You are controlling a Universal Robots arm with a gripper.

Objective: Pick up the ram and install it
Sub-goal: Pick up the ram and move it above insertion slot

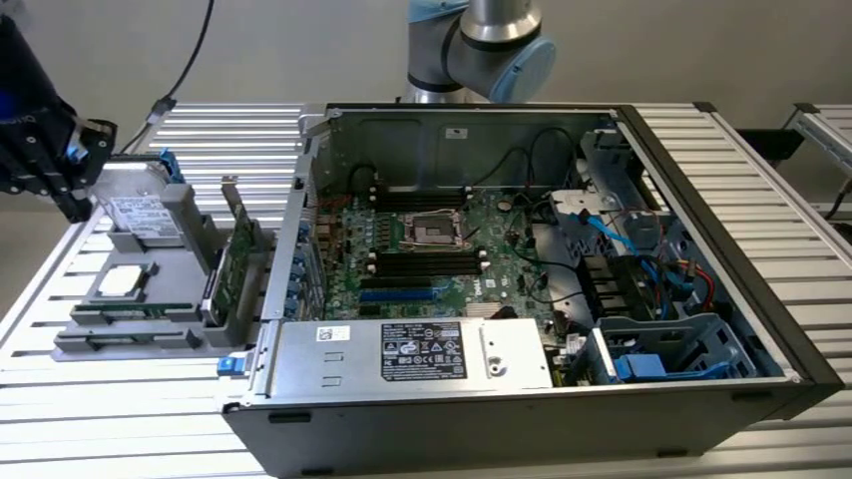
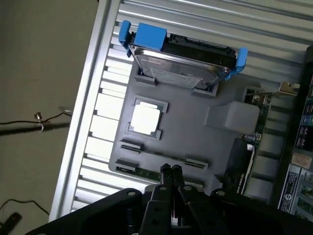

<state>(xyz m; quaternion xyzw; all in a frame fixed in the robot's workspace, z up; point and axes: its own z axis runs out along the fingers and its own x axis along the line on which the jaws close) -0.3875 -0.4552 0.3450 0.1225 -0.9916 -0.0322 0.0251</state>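
The ram (image 1: 131, 311) is a thin green stick lying in the front slot of the grey holder tray (image 1: 160, 339), left of the open computer case (image 1: 745, 299). In the wrist view the ram (image 2: 146, 172) shows as a green edge between the tray's dark clips. It lies well below my gripper (image 2: 170, 170), whose two black fingers are pressed together with nothing between them. From the exterior view my gripper (image 1: 67, 195) hangs above the table at the tray's far left corner, apart from the ram.
The tray also holds a silver hard drive with blue clips (image 2: 181, 61), a square silver chip (image 2: 145, 119) and an upright green expansion card (image 1: 239, 264). Inside the case lie the motherboard (image 1: 413, 254) with black memory slots (image 1: 423, 263) and a power supply (image 1: 413, 349).
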